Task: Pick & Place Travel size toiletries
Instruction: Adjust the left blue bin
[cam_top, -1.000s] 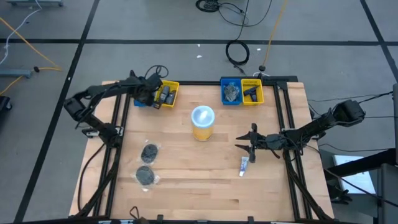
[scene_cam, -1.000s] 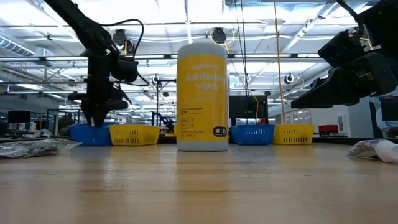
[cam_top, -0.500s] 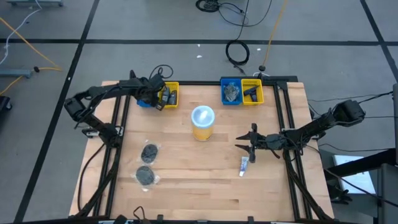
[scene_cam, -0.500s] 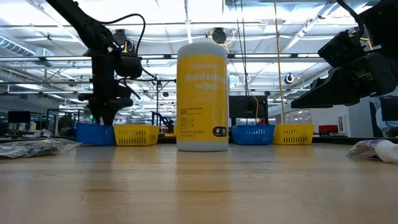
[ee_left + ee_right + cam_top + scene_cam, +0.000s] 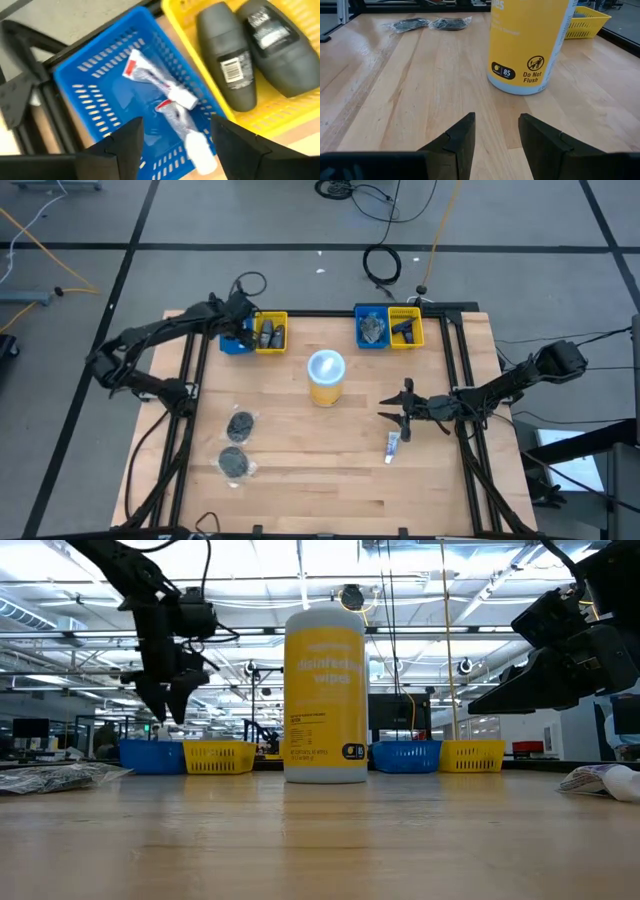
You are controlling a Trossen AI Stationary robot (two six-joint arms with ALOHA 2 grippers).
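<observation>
My left gripper hangs open above the blue bin at the table's far left, touching nothing. Two white tubes lie on that bin's floor. The yellow bin beside it holds two dark bottles. Two dark wrapped discs lie flat on the wood at the near left. Another white tube lies at the near right. Just beyond that tube my right gripper waits open and nearly level, nothing between its fingers.
A tall yellow canister with a white lid stands mid-table, straight ahead of my right gripper. A second blue bin and yellow bin with dark items sit at the far right. Black frame rails run along both table sides.
My left gripper has risen out of the far-left blue bin, tipping a little, and its fingers have opened. It now hangs clear above the bin's rim. My right arm has kept still.
</observation>
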